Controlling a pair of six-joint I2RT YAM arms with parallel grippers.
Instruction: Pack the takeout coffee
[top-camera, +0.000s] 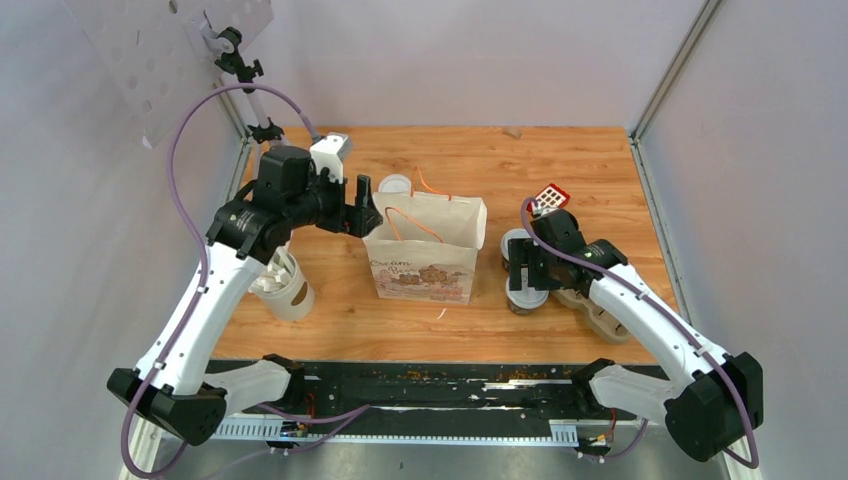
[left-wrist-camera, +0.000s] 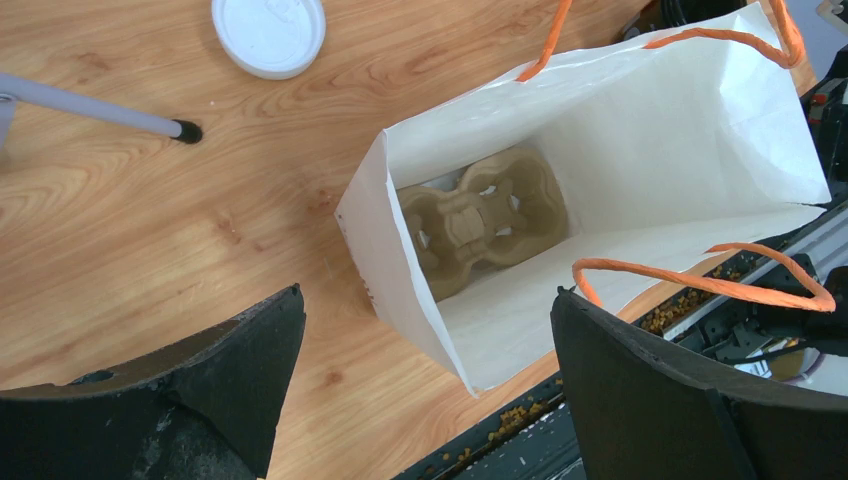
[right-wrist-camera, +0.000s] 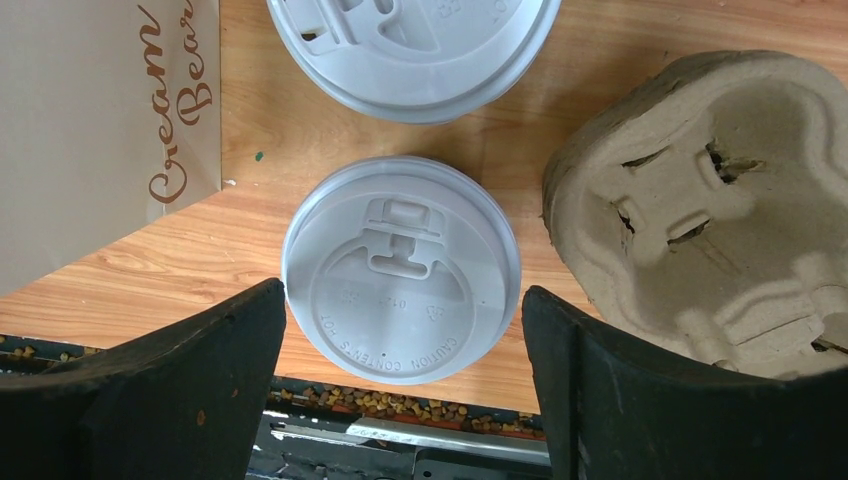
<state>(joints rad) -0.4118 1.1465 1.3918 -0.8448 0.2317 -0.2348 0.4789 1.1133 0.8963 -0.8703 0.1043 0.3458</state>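
Two takeout coffee cups with white sip lids stand right of the paper bag (top-camera: 425, 255). The near cup (right-wrist-camera: 400, 268) (top-camera: 525, 300) sits between the spread fingers of my right gripper (right-wrist-camera: 402, 290) (top-camera: 527, 272), which hovers open above it without touching. The far cup (right-wrist-camera: 415, 50) (top-camera: 513, 240) stands just beyond. My left gripper (left-wrist-camera: 428, 293) (top-camera: 362, 214) is open over the bag's left edge, holding nothing. The bag (left-wrist-camera: 640, 150) stands open, with a cardboard cup carrier (left-wrist-camera: 480, 215) on its floor.
A second cardboard carrier (right-wrist-camera: 710, 200) (top-camera: 600, 312) lies right of the cups. A lidless pale cup (top-camera: 285, 285) stands left of the bag, under my left arm. A loose white lid (left-wrist-camera: 268, 30) (top-camera: 395, 184) lies behind the bag. A red-and-white card (top-camera: 550, 197) lies at the back right.
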